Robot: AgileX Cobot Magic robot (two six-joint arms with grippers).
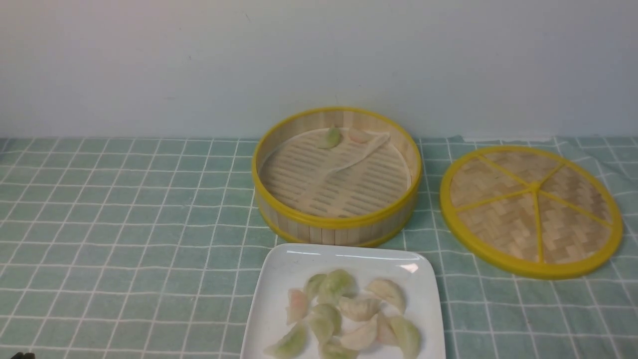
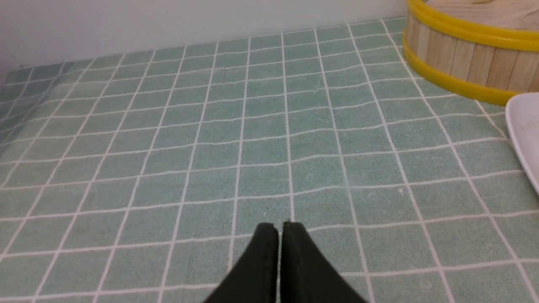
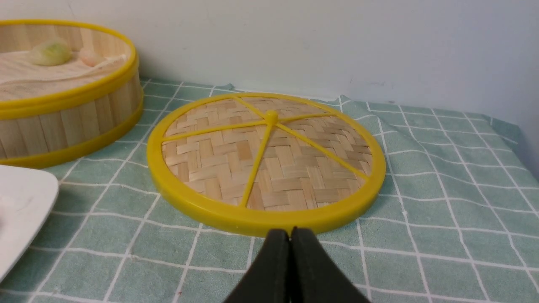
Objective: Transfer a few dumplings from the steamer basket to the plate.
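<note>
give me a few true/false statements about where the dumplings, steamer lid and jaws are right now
1. Most dumplings lie on the white plate. True.
2. The steamer basket is empty. False: two dumplings remain at its far side, one green and one pinkish.
3. The woven lid covers the basket. False: it lies flat on the checked cloth, to the basket's right.
4. The left gripper has its jaws closed with nothing between them. True.
5. The right gripper holds a dumpling. False: its jaws are closed and empty, near the lid's rim.
</note>
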